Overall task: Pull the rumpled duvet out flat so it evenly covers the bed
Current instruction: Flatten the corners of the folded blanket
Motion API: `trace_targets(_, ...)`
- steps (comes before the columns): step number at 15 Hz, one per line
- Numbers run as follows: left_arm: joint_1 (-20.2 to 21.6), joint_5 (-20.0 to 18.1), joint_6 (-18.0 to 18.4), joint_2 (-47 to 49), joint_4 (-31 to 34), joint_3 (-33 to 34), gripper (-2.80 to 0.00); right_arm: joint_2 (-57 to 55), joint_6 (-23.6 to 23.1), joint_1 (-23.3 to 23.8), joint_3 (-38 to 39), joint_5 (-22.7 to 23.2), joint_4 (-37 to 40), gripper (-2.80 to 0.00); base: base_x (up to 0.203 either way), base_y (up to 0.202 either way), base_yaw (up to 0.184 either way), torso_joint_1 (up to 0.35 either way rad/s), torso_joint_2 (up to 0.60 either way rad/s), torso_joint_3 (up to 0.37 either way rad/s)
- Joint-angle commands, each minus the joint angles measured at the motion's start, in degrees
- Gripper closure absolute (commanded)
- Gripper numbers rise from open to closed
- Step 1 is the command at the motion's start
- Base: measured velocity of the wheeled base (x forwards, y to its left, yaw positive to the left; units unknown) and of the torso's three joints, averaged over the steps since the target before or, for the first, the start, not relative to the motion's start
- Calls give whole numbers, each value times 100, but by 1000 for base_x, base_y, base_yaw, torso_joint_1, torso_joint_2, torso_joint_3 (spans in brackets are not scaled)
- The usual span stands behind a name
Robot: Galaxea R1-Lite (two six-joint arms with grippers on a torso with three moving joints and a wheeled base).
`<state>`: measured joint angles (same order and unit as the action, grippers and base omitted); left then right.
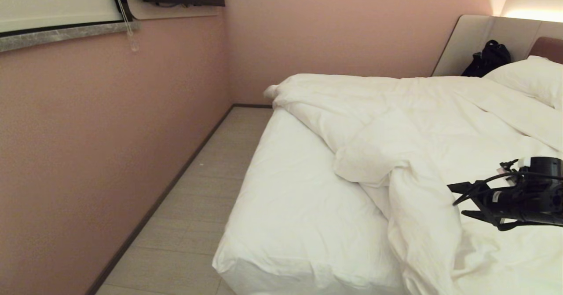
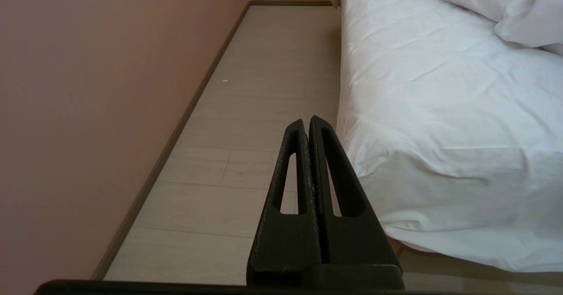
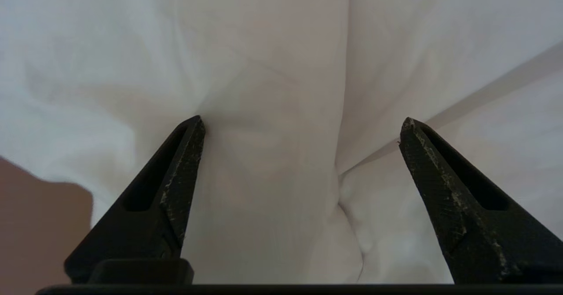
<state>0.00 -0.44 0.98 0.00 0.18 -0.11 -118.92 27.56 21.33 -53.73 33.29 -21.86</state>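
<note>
The white duvet lies rumpled on the bed. It is bunched toward the right and folded back, so the fitted sheet shows bare along the left side and at the near corner. A thick fold of duvet runs down toward the foot edge. My right gripper hovers open over that fold at the right. In the right wrist view the right gripper spreads wide above creased duvet and holds nothing. My left gripper is shut and empty, parked low over the floor beside the bed's corner.
A pillow rests at the head end, with a black bag against the beige panel behind it. A strip of pale floor runs between the bed and the pink wall on the left.
</note>
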Motion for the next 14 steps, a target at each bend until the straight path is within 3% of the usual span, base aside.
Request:
trace_targets(1,0,0,-1,0,-1,2,0,-190,4,-6,-54,11,-19,-280,0,0,0,0,0,0)
trace_targets(14,0,0,-1,0,-1,0,0,-465,-14,-296,-164,-77,24,-280,0,0,0,0,0,0)
